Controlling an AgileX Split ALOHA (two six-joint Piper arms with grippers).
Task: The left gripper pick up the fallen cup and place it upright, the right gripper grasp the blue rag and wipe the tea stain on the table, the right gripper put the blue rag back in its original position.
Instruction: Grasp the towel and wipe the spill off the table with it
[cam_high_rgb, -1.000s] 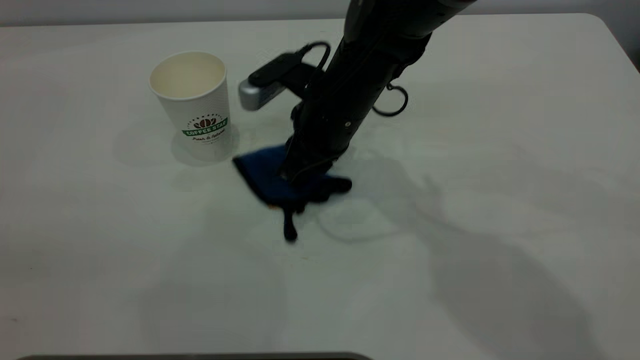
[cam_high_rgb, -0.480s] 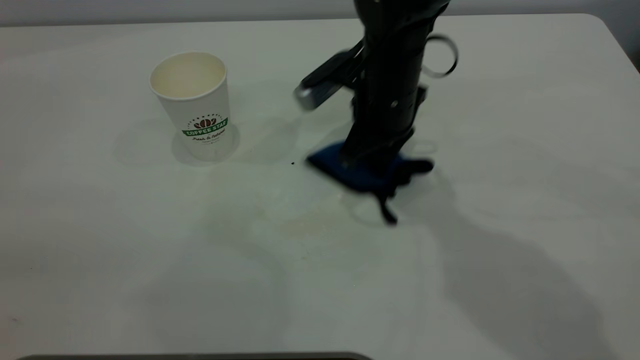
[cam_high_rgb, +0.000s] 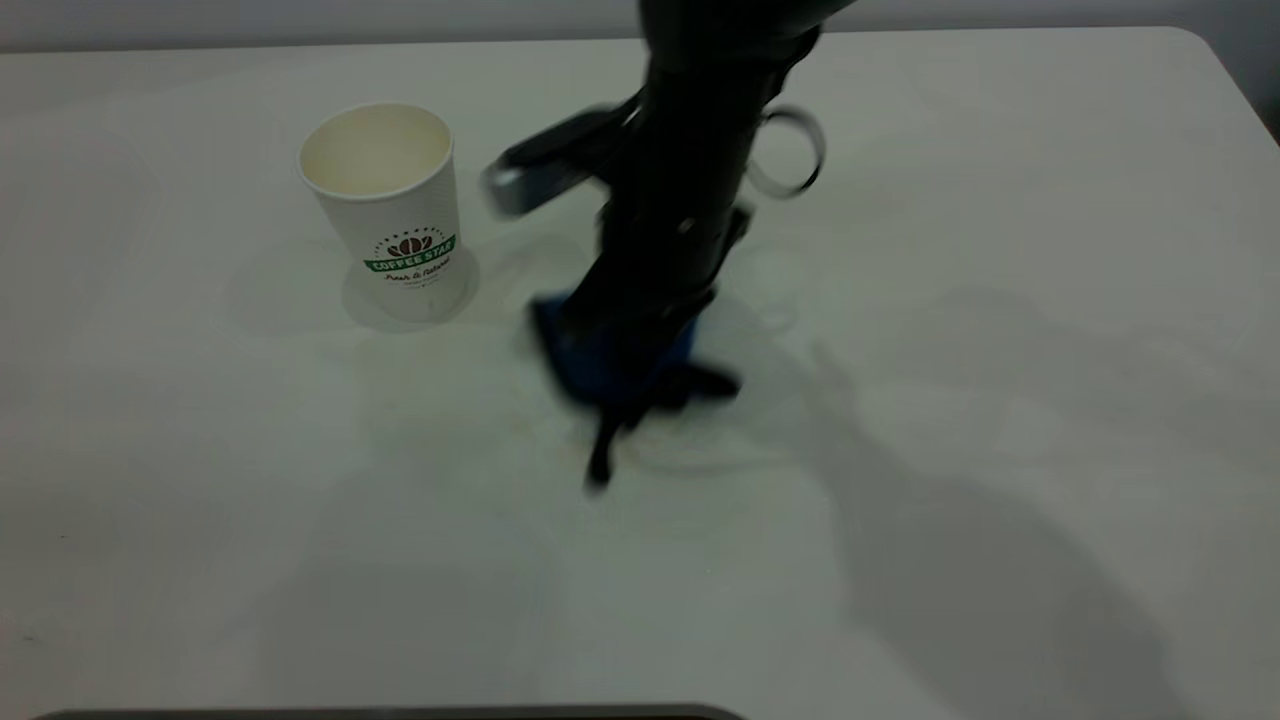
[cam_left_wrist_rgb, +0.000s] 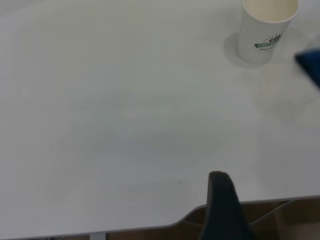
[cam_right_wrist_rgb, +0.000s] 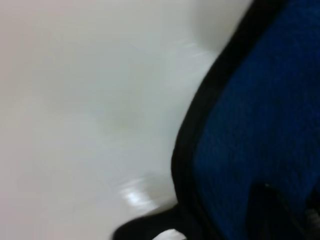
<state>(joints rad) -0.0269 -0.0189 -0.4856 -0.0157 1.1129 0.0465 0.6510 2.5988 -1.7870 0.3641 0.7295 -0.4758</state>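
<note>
The cup (cam_high_rgb: 390, 215) stands upright on the table (cam_high_rgb: 1000, 200) at the back left, mouth up; it also shows in the left wrist view (cam_left_wrist_rgb: 265, 30). My right gripper (cam_high_rgb: 625, 345) points down just right of the cup, shut on the blue rag (cam_high_rgb: 610, 355) and pressing it on the table. The rag fills the right half of the right wrist view (cam_right_wrist_rgb: 260, 125), its black tail trailing toward the front. A faint amber smear of the tea stain (cam_high_rgb: 672, 418) shows by the rag's near edge; the rest is hidden. My left gripper (cam_left_wrist_rgb: 222, 200) is parked off the table's edge, out of the exterior view.
A dark strip (cam_high_rgb: 400, 713) runs along the table's front edge. The table's rounded corner (cam_high_rgb: 1215, 50) is at the back right. The right arm's shadow falls over the front right of the table.
My right gripper swept the rag to the right, away from the cup, then back left toward the cup and slightly forward. The cup has not moved.
</note>
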